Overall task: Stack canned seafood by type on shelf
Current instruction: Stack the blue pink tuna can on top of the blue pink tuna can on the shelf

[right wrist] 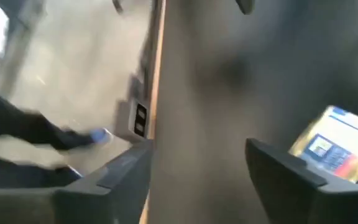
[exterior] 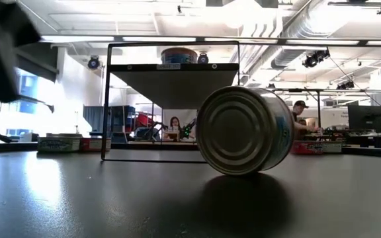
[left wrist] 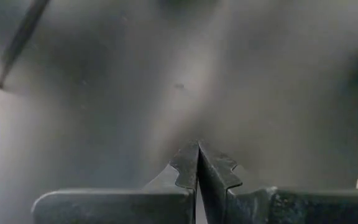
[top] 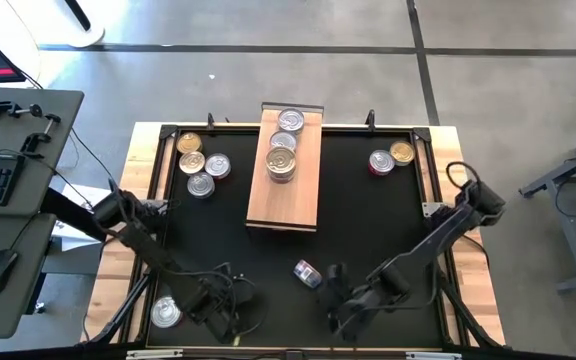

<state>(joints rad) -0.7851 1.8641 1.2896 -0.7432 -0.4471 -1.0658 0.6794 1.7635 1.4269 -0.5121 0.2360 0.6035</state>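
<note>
Light-wood shelf point(top: 283, 190) is seen carrying a short row of tins point(top: 284, 143) at its far end, so a start is made. Much is left: four tins point(top: 200, 163) are grouped on the black mat point(top: 368, 220) left of the shelf, two point(top: 391, 157) to its right, one point(top: 166, 312) near the left gripper point(top: 230, 322), whose fingers are pressed together. A tin on its side point(top: 307, 272) is seen just beside the right gripper point(top: 336, 283), spread and holding nothing.
</note>
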